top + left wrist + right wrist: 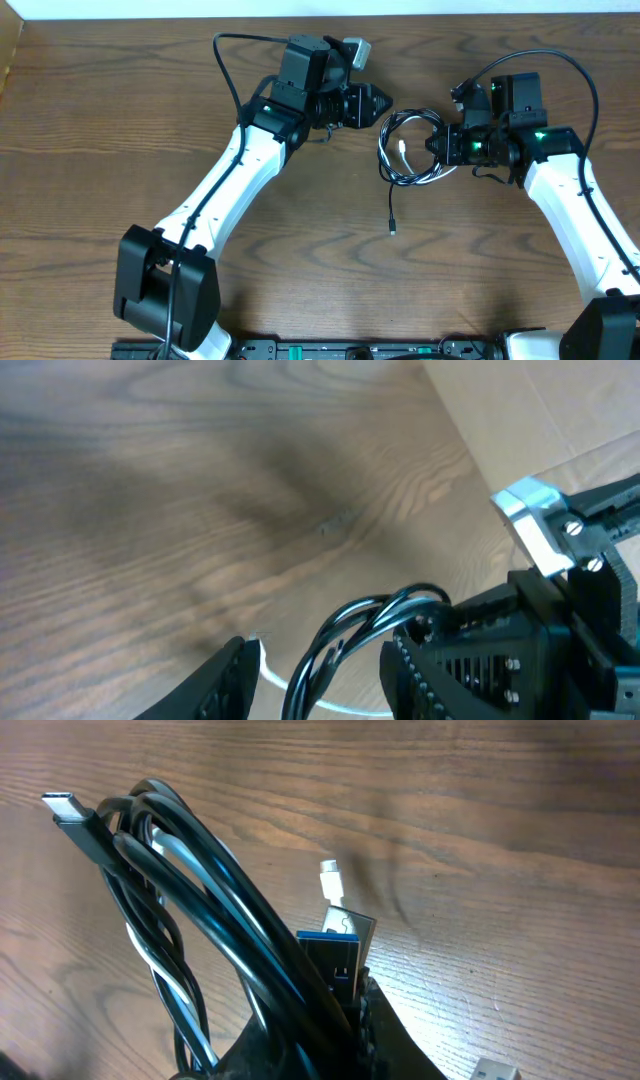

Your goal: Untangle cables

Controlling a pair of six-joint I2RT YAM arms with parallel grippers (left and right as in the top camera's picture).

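Note:
The cables point(410, 150) lie as a small coil of black loops with a white cord point(402, 152) threaded through, between my two grippers. A black tail runs down to a small plug point(392, 228). My right gripper point(437, 146) is shut on the coil's right side. In the right wrist view the black strands point(200, 900), a blue-tongued plug point(335, 945) and a white plug tip point(330, 880) rise from the shut right gripper point(350, 995). My left gripper point(388, 103) is at the coil's upper left. In its wrist view the left gripper point(320, 655) stands open around the black strands point(345, 635), touching neither finger.
A cardboard box point(8, 50) sits at the table's far left edge, and cardboard point(540, 410) shows behind the right arm point(570, 610) in the left wrist view. A silver connector point(495, 1070) shows by the right gripper.

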